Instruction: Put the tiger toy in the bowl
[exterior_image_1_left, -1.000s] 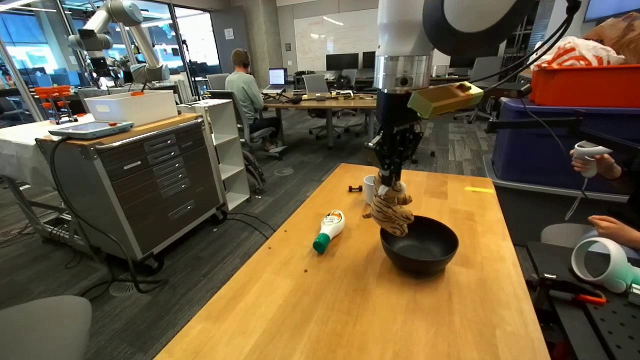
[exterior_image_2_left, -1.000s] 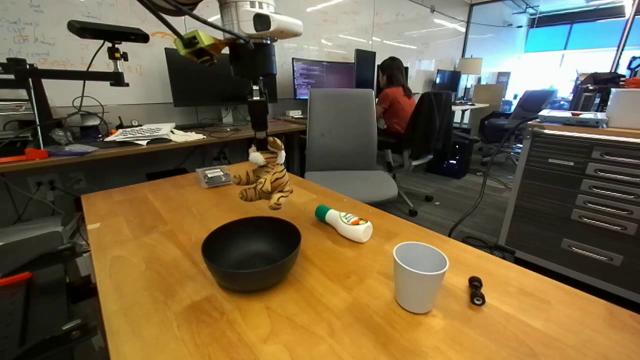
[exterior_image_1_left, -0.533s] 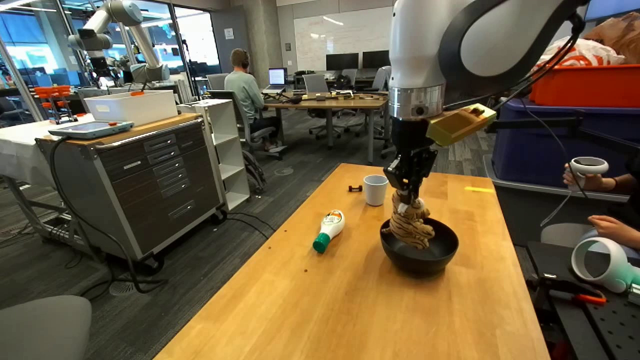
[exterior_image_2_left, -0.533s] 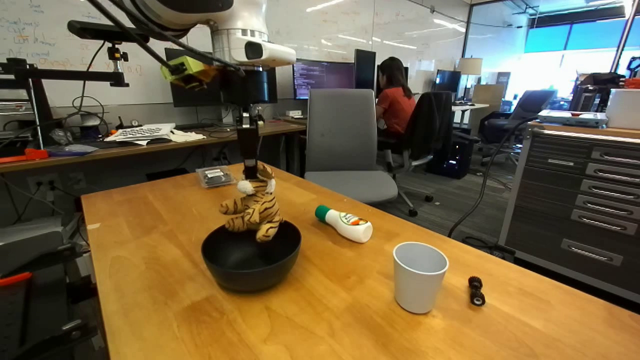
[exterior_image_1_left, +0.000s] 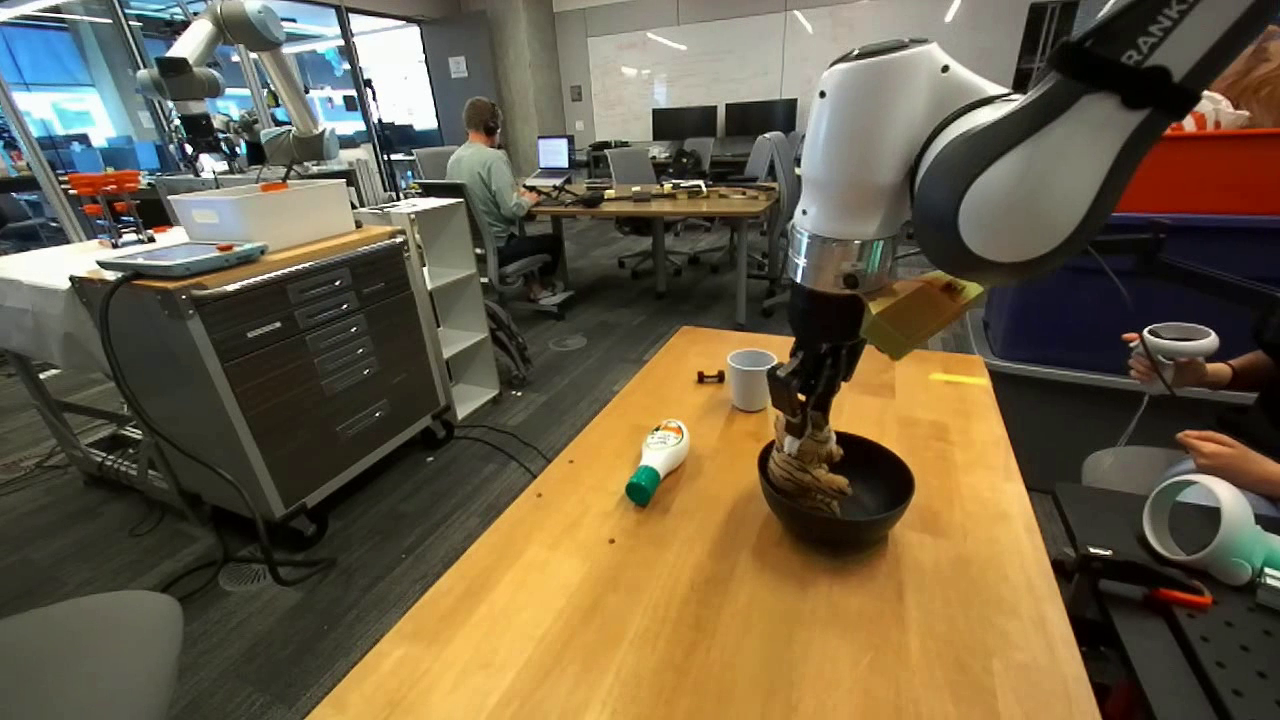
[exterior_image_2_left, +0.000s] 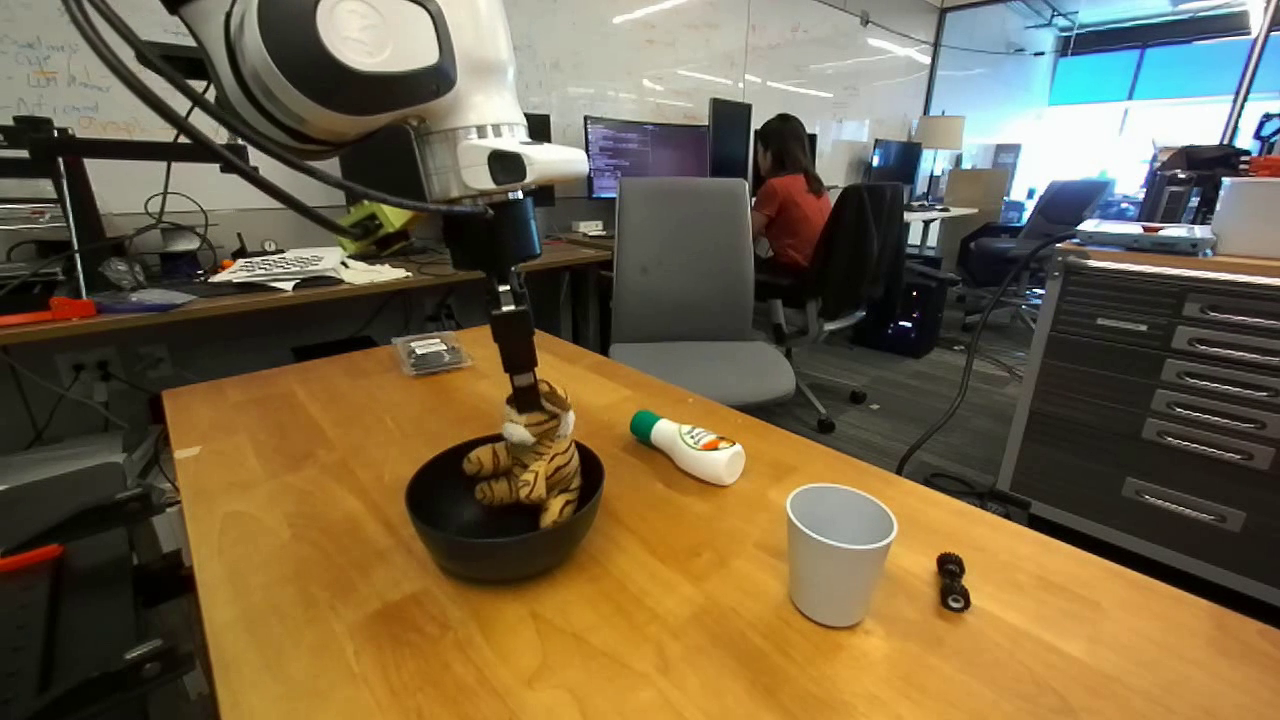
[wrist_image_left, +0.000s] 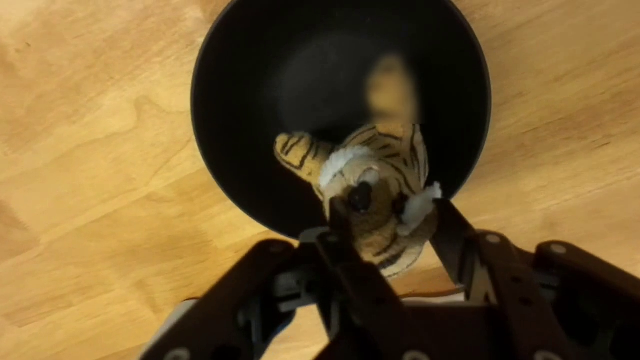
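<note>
The placing step seemed in hand: the jaws were opening around the head of the tiger toy (exterior_image_2_left: 545, 468), its lower body inside the bowl (exterior_image_2_left: 480, 558) near the wall, and the next move probably called for letting go fully, then backing away.

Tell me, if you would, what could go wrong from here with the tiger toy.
The tiger toy is at one side of the bowl, head above the rim, so it might topple out once released. The gripper is opening around its head, white fluff at a fingertip, which could snag on lifting.
</note>
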